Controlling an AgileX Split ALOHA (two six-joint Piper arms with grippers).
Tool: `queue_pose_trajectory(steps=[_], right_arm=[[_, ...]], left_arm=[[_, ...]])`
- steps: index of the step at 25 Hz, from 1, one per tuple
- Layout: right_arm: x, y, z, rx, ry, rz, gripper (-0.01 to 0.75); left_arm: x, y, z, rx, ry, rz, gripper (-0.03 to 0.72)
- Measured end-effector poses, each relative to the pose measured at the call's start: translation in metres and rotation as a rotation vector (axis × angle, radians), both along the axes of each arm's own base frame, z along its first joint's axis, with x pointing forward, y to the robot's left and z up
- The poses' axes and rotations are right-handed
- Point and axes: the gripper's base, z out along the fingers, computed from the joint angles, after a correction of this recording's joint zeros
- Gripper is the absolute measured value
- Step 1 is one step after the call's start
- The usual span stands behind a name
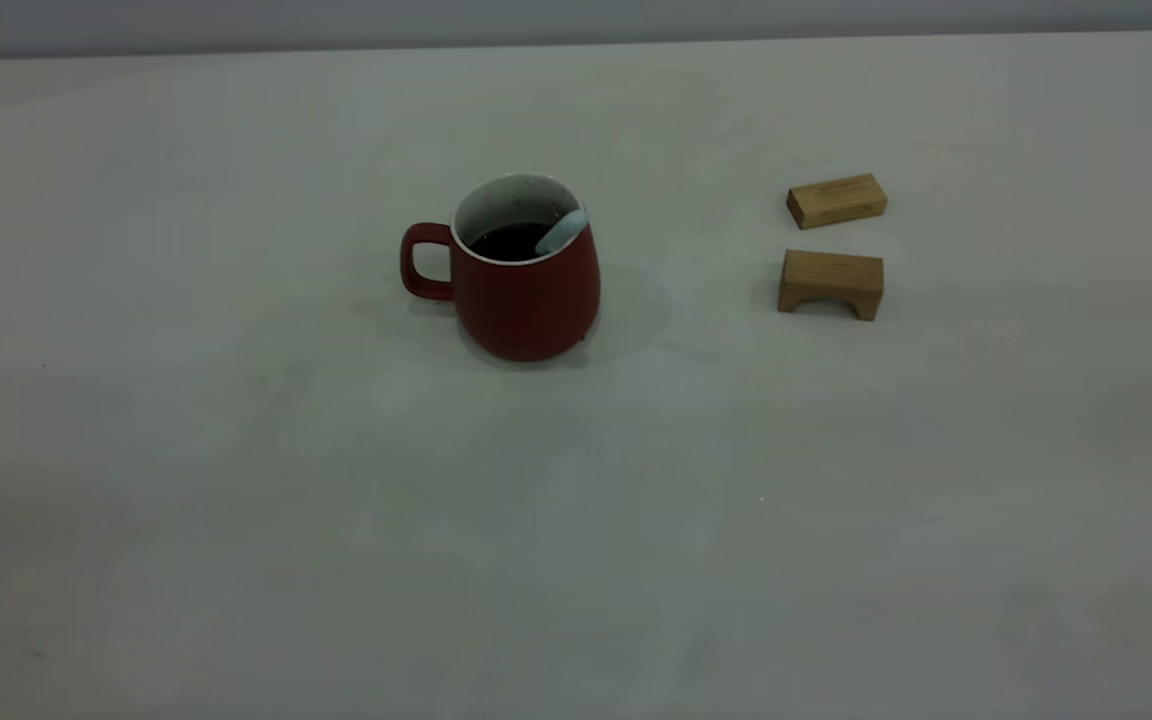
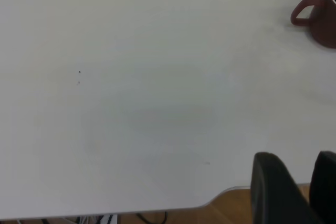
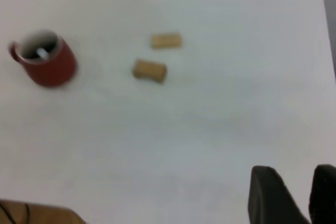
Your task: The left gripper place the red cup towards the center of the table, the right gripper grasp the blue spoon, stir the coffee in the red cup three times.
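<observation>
Resting in the red cup, blue spoon, bowl hidden; both end effectors partly closed.

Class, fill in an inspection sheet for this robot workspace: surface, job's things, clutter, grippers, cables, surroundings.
Surface: off-white table, bare around the items.
Job's things: red cup upright mid-table, handle toward the left arm's side; coffee inside; blue spoon leaning on the rim.
Clutter: two wooden blocks on the cup's right-arm side.
Grippers: left gripper and right gripper both far from the cup, holding nothing.
Cables: dark cables below the table edge.
Surroundings: wooden floor.
</observation>
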Motion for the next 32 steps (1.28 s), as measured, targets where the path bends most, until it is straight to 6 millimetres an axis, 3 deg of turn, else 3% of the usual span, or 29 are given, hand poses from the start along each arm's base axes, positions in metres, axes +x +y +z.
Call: queue_pose_trajectory(steps=[3,10,32], right_arm=[[0.000,0.000,-0.022,-0.001,-0.007,-0.026,0.232],[0.008,0.000,-0.047,-0.001,-0.009,-0.059,0.236],[0.009,0.000,-0.049,-0.005,-0.006,-0.061,0.236]], left_arm=[[0.000,0.000,0.000,0.000,0.000,0.000,0.243],[0.000,0.000,0.000,0.000,0.000,0.000,0.243],[0.000,0.000,0.000,0.000,0.000,0.000,0.243]])
